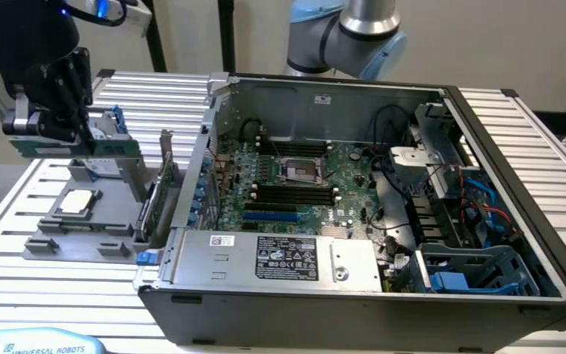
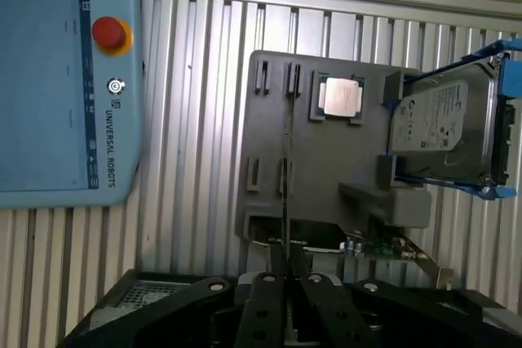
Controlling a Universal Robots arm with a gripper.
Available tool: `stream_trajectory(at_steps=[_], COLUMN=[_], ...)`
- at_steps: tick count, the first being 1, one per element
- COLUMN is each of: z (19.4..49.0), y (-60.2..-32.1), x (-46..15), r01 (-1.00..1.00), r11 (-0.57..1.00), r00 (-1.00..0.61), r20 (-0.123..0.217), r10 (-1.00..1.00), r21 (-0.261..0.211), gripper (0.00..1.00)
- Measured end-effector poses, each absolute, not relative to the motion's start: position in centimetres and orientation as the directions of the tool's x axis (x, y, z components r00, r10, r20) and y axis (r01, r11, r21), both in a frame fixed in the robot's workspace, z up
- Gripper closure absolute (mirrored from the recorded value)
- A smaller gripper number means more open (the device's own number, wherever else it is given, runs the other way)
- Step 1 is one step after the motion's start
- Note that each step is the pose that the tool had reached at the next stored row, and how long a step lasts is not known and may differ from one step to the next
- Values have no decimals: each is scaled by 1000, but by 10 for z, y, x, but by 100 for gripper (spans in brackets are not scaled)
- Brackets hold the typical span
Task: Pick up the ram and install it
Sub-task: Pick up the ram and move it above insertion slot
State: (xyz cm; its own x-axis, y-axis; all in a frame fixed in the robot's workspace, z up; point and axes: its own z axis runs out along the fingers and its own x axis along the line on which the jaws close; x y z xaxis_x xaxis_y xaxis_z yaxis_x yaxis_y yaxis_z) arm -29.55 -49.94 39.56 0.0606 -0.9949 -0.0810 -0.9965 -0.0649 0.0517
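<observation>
The ram (image 1: 116,150) is a long thin green stick, held level in the air above the grey holder tray (image 1: 37,247) at the exterior view's left. My black gripper (image 1: 65,133) is shut on its upper edge. In the wrist view the ram (image 2: 286,169) appears edge-on as a thin line running out from between the gripper (image 2: 285,279) and its closed fingers (image 2: 263,299). The black memory slots (image 1: 293,195) lie on the motherboard inside the open computer case (image 1: 362,287), well off to the exterior view's right of the gripper.
On the holder tray (image 2: 318,177) sit a square silver processor (image 2: 339,96), a hard drive in a blue frame (image 2: 444,128) and an upright card with a metal bracket (image 1: 160,188). A light blue teach pendant (image 2: 57,79) lies on the slatted table (image 2: 196,120) beside the tray.
</observation>
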Motion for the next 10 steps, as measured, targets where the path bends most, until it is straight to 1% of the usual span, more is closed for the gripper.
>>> stream_trajectory(at_steps=[10], z=[425], y=[-499], x=[-250], r01=[-996], r11=[-66], r00=[61], r20=[-93], r10=[-994], r21=[58], gripper=[87])
